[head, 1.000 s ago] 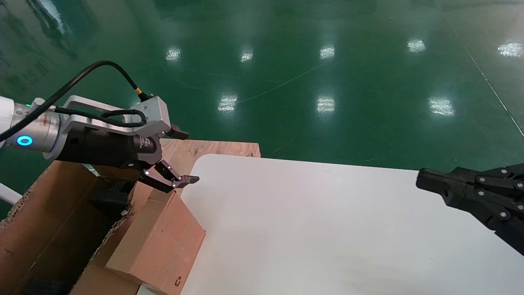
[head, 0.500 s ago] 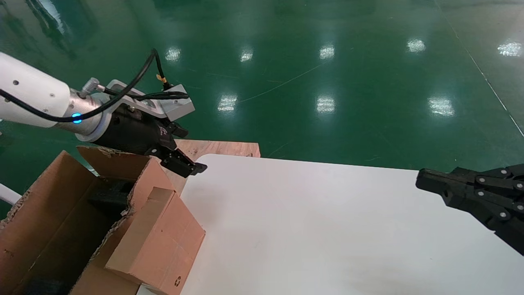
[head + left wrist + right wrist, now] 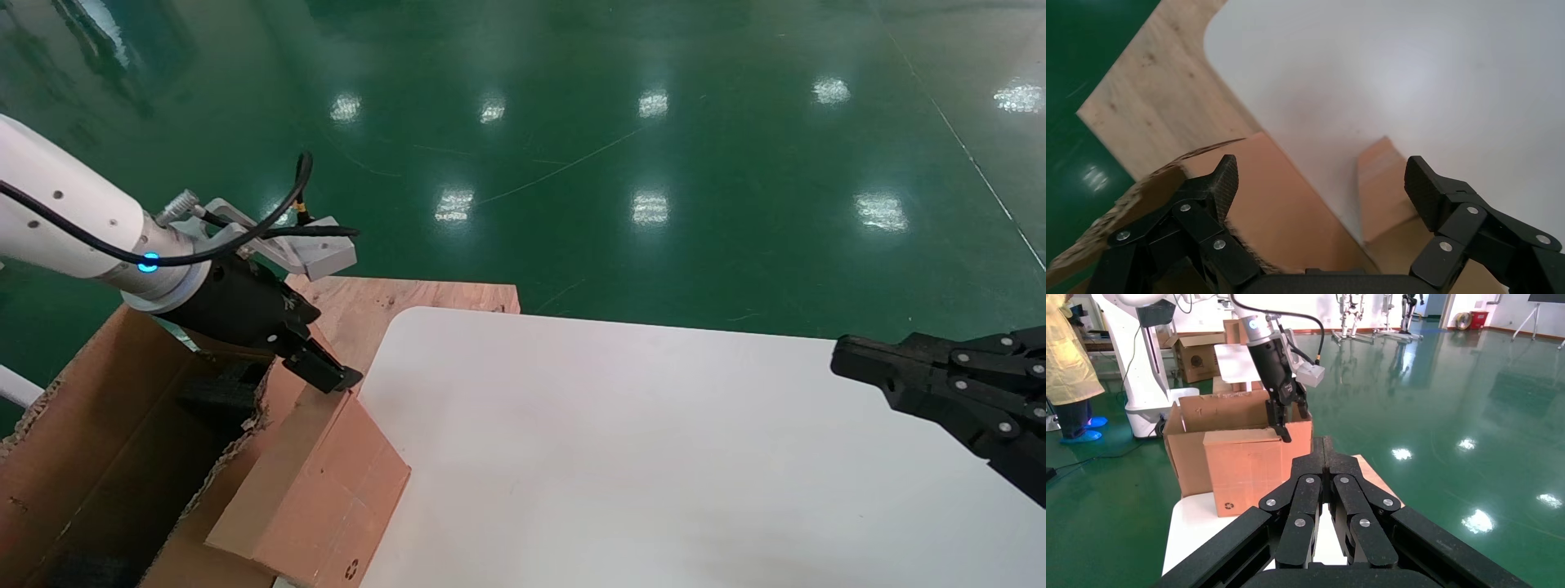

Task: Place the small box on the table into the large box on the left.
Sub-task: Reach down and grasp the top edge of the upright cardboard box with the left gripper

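Observation:
The small box [image 3: 315, 490] stands on the white table [image 3: 654, 457] at its left edge, pressed against the large box [image 3: 73, 441], whose ragged wall and black foam [image 3: 216, 396] show. The recycling mark faces the right wrist view [image 3: 1228, 506]. My left gripper [image 3: 331, 374] is open and points down at the small box's far top corner, right by the large box's wall. In the left wrist view, the large box's wall [image 3: 1260, 202] and a corner of the small box [image 3: 1379, 184] lie between the spread fingers [image 3: 1223, 184]. My right gripper [image 3: 842, 359] is shut and empty, parked over the table's right side.
A bare wooden board [image 3: 417, 296] lies behind the table's far left corner. Green floor surrounds the table. In the right wrist view, a person in yellow [image 3: 1070, 361], a white robot base [image 3: 1147, 386] and more cartons [image 3: 1196, 355] stand beyond the large box.
My left gripper has swung from over the board and table corner down and back to the small box's far top corner. The small box has shifted slightly. The right arm has not moved.

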